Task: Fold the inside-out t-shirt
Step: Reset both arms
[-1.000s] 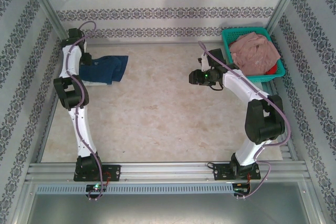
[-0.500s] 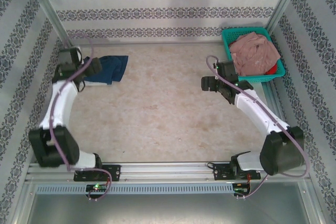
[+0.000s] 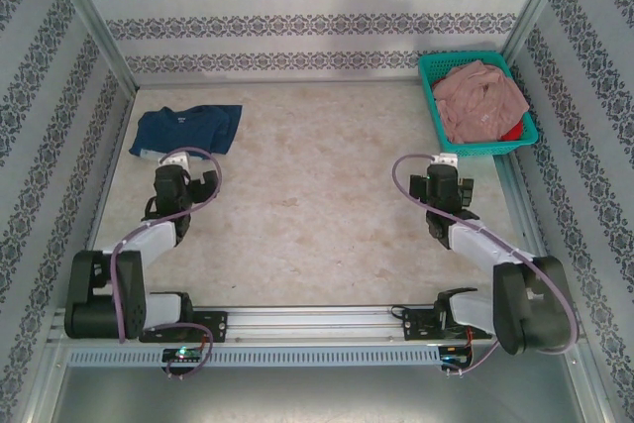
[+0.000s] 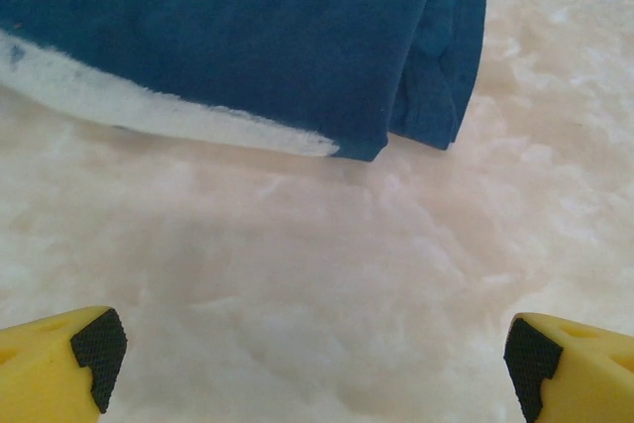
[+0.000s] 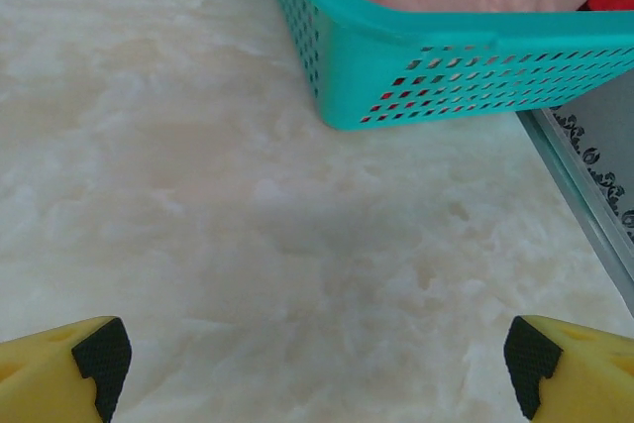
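Note:
The navy blue t-shirt (image 3: 186, 130) lies folded into a small flat bundle at the far left of the table, and in the left wrist view the t-shirt (image 4: 248, 37) fills the top of the picture. My left gripper (image 3: 176, 160) sits just in front of it, apart from the cloth, open and empty, with the left gripper (image 4: 307, 364) over bare tabletop. My right gripper (image 3: 443, 161) is pulled back on the right side, open and empty, and the right gripper (image 5: 309, 364) hovers over bare table in front of the basket.
A teal basket (image 3: 432, 98) at the far right corner holds a dusty pink garment (image 3: 480, 98); in the right wrist view the basket (image 5: 446, 66) stands close ahead. Patterned walls enclose the table on three sides. A metal rail (image 3: 317, 322) runs along the near edge.
Both arms have drawn back toward their bases and folded low. The left gripper has come off the t-shirt, leaving it folded on the table. Both grippers opened wide.

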Robot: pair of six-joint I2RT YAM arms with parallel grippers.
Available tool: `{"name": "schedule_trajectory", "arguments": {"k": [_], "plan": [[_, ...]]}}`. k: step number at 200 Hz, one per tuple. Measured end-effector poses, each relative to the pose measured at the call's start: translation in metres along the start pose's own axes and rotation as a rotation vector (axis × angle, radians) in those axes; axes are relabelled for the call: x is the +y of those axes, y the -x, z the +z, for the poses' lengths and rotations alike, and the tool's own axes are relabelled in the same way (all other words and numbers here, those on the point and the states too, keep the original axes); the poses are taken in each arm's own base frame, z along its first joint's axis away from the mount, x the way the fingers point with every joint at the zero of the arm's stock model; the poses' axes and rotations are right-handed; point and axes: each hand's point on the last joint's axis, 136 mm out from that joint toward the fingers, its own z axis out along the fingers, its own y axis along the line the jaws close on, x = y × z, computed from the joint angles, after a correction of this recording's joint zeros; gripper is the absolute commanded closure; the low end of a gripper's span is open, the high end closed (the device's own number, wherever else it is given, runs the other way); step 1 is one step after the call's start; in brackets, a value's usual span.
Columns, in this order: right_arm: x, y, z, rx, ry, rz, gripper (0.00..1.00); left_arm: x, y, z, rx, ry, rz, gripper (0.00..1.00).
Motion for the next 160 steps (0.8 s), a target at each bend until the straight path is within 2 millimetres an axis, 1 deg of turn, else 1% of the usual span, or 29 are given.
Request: {"name": "schedule_trajectory", "arguments": {"k": [20, 32, 42, 54, 62, 81, 87, 93, 134, 160], "plan": [[-0.004, 0.003, 0.008, -0.045, -0.001, 0.023, 0.02, -0.003, -0.006, 0.013, -0.017, -0.010, 0.027, 0.00], [-0.004, 0.011, 0.010, -0.095, 0.017, 0.048, 0.02, -0.005, -0.007, 0.021, -0.041, -0.021, 0.038, 0.00], [-0.003, 0.018, 0.011, -0.133, 0.039, 0.066, 0.02, -0.007, -0.012, 0.028, -0.056, -0.032, 0.051, 0.00], [0.000, 0.025, 0.012, -0.186, 0.069, 0.088, 0.02, -0.008, -0.024, 0.030, -0.033, -0.037, 0.066, 0.00], [0.004, 0.023, 0.017, -0.201, 0.089, 0.093, 0.02, -0.010, -0.026, 0.031, -0.029, -0.043, 0.076, 0.00], [0.016, 0.007, 0.032, -0.176, 0.127, 0.081, 0.02, -0.015, -0.018, 0.031, -0.055, -0.054, 0.090, 0.00], [0.018, 0.000, 0.035, -0.150, 0.134, 0.073, 0.02, -0.016, -0.016, 0.031, -0.061, -0.056, 0.093, 0.00], [0.020, -0.003, 0.036, -0.139, 0.142, 0.070, 0.02, -0.017, -0.013, 0.031, -0.072, -0.059, 0.095, 0.00], [0.022, 0.019, 0.034, -0.205, 0.156, 0.086, 0.02, -0.019, -0.009, 0.031, -0.087, -0.061, 0.105, 0.00], [0.022, 0.020, 0.034, -0.210, 0.156, 0.087, 0.02, -0.019, -0.009, 0.031, -0.087, -0.061, 0.111, 0.00]]}}
